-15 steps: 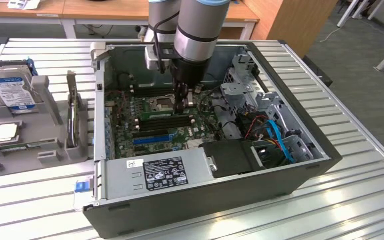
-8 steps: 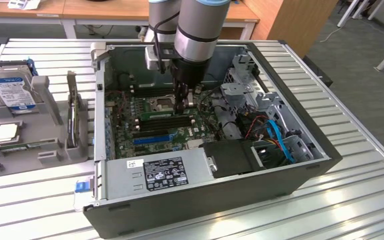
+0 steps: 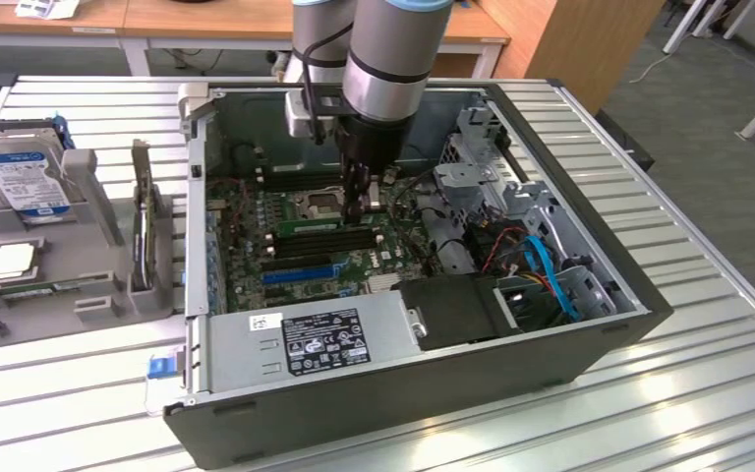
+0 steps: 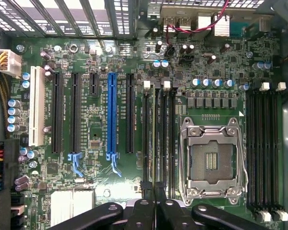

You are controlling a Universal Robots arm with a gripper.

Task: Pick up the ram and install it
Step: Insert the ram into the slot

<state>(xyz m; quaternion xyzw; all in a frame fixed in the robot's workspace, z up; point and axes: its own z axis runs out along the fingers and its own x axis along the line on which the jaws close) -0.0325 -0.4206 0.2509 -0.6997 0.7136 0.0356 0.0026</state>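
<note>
Here, in the exterior view, the arm reaches straight down into the open computer case (image 3: 613, 305), which lies on its side on a slatted metal table (image 3: 719, 403). The gripper (image 3: 362, 208) is low over the motherboard (image 3: 240, 231), just beside the processor socket (image 3: 319, 204). The ram (image 3: 315, 224) stands on edge as a thin green strip running from the fingertips toward the exterior view's left, over the bank of black memory slots (image 3: 306, 246). Outside the case, at the exterior view's left, a hard drive (image 3: 17, 177) stands in a grey holder (image 3: 95, 197). In the wrist view, the gripper (image 4: 156, 200) has its black fingers (image 4: 144, 208) drawn close together, and they seem to be clamped on the ram (image 4: 157, 143), seen edge-on as a narrow line among the memory slots (image 4: 146, 139). I cannot tell whether it is seated. The processor socket (image 4: 211, 165) sits open beside that bank, and a blue expansion slot (image 4: 113, 115) lies on the bank's other side.
</note>
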